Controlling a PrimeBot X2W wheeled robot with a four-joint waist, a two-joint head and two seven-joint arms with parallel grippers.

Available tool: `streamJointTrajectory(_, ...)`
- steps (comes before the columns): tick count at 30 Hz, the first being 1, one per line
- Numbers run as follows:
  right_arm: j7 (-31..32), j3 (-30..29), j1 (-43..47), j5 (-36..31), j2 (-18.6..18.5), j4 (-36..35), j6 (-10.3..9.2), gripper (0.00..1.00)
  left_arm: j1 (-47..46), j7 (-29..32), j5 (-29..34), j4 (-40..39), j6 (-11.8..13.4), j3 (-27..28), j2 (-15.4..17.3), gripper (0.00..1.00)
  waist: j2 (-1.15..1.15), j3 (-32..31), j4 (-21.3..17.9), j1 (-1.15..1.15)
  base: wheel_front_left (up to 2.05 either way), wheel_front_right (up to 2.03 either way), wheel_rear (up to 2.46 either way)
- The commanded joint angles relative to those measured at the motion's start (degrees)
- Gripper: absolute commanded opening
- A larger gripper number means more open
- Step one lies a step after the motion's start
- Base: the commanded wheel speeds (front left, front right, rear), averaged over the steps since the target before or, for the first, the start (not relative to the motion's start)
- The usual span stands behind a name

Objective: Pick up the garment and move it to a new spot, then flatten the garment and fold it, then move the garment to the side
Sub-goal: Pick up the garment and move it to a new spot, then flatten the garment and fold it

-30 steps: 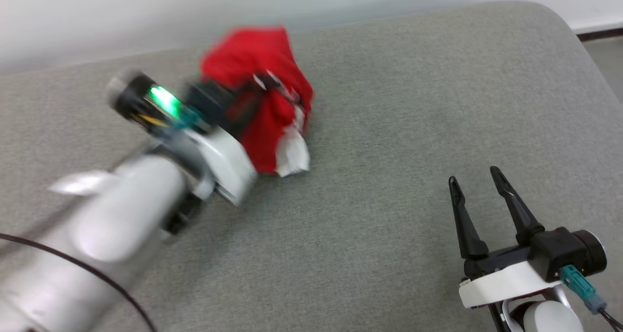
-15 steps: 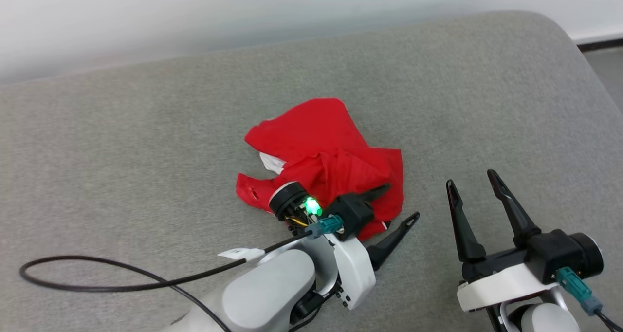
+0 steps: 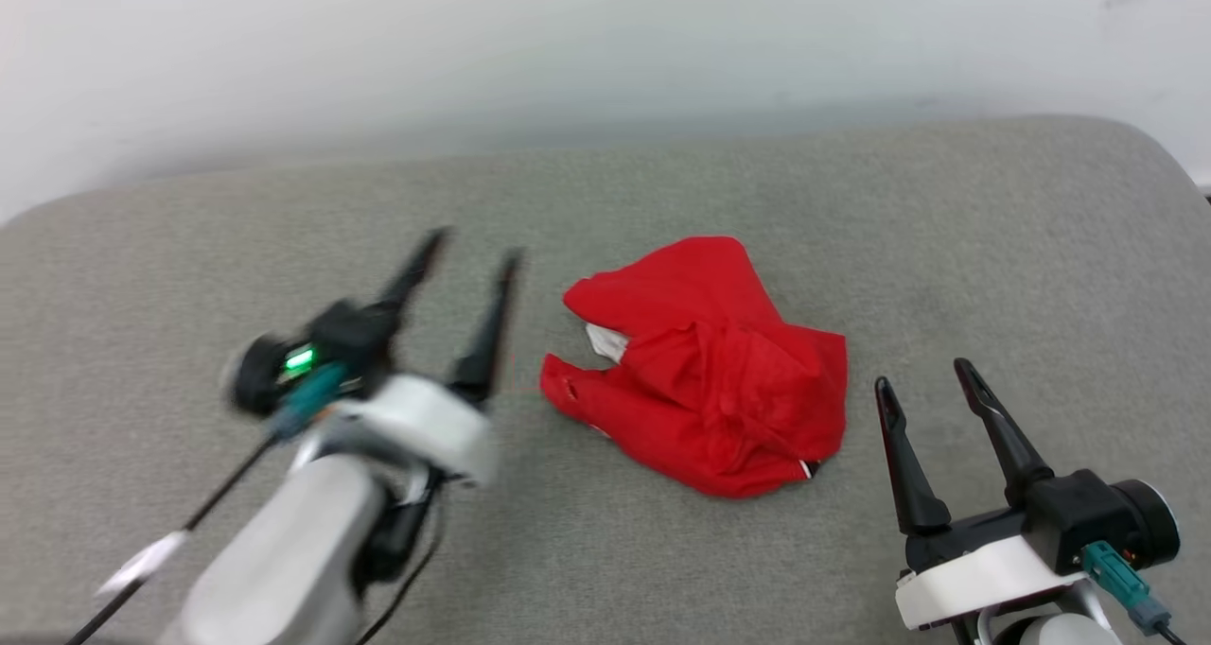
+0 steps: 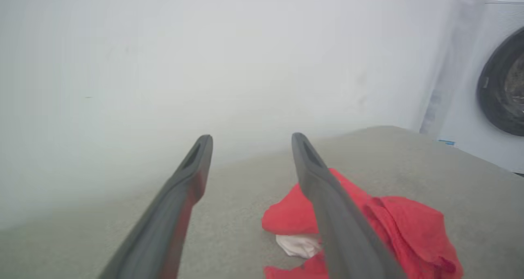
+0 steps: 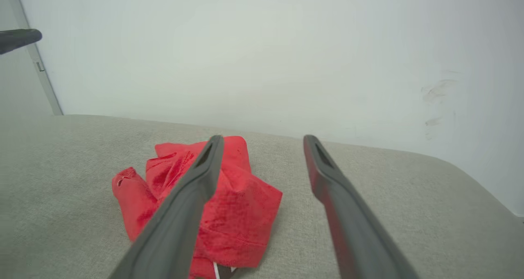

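Room lies open all round the garment (image 3: 705, 380), a crumpled red heap near the middle of the grey cushion (image 3: 662, 550), well clear of its rounded far edge. My left jaws and right jaws flank it, both spread wide and empty. The left jaws blur in the head view, and any lettering is folded out of sight. A pale wall (image 3: 568, 49) runs behind, and a washing machine (image 4: 499, 86) stands past the right end.

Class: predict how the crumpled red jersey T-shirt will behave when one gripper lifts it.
Probably floppy: the red jersey T-shirt lies in soft folds, so it should drape. Likely light, thin cloth. Unlikely to roll on the grey fabric surface.
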Motion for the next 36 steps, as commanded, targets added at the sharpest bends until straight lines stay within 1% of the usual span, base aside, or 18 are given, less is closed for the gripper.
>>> streamJointTrajectory(1,-0.12,-0.09,0.36,-0.37,0.07,-0.11,-0.03,1.00,2.97,-0.13,0.94,-1.89,0.83,3.22,0.27,1.00,0.00,-1.03,0.96,0.00,0.00,0.00,0.00)
streamJointTrajectory(4,-0.12,0.04,1.04,-0.56,0.08,-0.14,-0.03,1.00,10.64,-0.13,3.33,-6.08,2.26,10.13,-0.01,1.00,0.00,-1.82,1.48,0.00,0.00,0.00,0.00)
streamJointTrajectory(6,-0.12,0.15,1.21,-0.56,0.08,-0.17,-0.03,1.00,15.30,-0.14,5.17,-9.10,2.12,14.39,-0.76,1.00,0.00,-2.17,1.64,0.00,0.00,0.00,0.00)
streamJointTrajectory(8,-0.12,0.24,1.50,-0.52,0.08,-0.23,-0.03,1.00,19.72,-0.14,7.20,-11.56,1.41,18.01,-2.44,1.00,0.00,-2.48,1.74,0.00,0.00,0.00,0.00)
streamJointTrajectory(11,-0.12,0.51,1.84,-0.78,0.08,-0.72,-0.03,1.00,25.55,-0.14,10.37,-14.33,-1.06,22.11,-5.17,1.00,0.00,-2.74,1.96,0.00,0.00,0.00,0.00)
streamJointTrajectory(12,-0.12,0.51,1.84,-0.78,0.08,-0.72,-0.03,1.00,25.55,-0.14,10.37,-14.33,-1.06,22.11,-5.17,1.00,0.00,-2.74,1.96,0.00,0.00,0.00,0.00)
streamJointTrajectory(15,-0.12,0.22,2.14,-0.33,0.08,-1.64,-0.03,1.00,29.19,-0.14,13.17,-15.80,-3.54,24.86,-8.19,1.00,0.00,-2.95,2.29,0.00,0.00,0.00,0.00)
streamJointTrajectory(17,-0.12,0.22,2.38,-0.22,0.08,-2.05,-0.03,1.00,30.88,-0.15,15.77,-16.14,-4.90,25.99,-9.56,1.00,0.00,-2.98,2.34,0.00,0.00,0.00,0.00)
streamJointTrajectory(21,-0.12,0.10,2.37,-0.32,0.08,-2.34,-0.03,1.00,32.51,-0.15,18.18,-16.13,-6.98,28.67,-12.90,1.00,0.00,-2.86,2.40,0.00,0.00,0.00,0.00)
streamJointTrajectory(23,-0.12,0.08,2.46,-0.35,0.08,-2.31,-0.03,1.00,32.83,-0.15,19.12,-15.89,-8.14,29.76,-14.25,1.00,0.00,-2.78,2.39,0.00,0.00,0.00,0.00)
streamJointTrajectory(29,-0.12,0.51,1.90,-0.54,0.08,-2.25,-0.03,1.00,31.15,-0.15,21.39,-13.41,-11.01,30.64,-15.74,1.00,0.00,-2.06,1.68,0.00,0.00,0.00,0.00)
streamJointTrajectory(30,-0.12,0.61,1.69,-0.56,0.08,-2.28,-0.03,1.00,30.90,-0.14,21.41,-12.38,-11.54,30.03,-15.63,1.00,0.00,-1.84,1.43,0.00,0.00,0.00,0.00)
streamJointTrajectory(33,-0.12,0.47,1.23,-0.86,0.08,-2.49,-0.03,1.00,28.19,0.74,22.18,-9.50,-12.85,26.46,-13.88,1.00,0.00,-0.71,0.99,0.00,0.00,0.00,0.00)
streamJointTrajectory(36,-0.12,0.25,1.17,-1.57,0.08,-2.65,-0.03,1.00,23.74,5.93,21.57,-8.69,-13.39,23.57,-13.02,1.00,0.00,0.94,0.84,0.00,0.00,0.00,0.00)
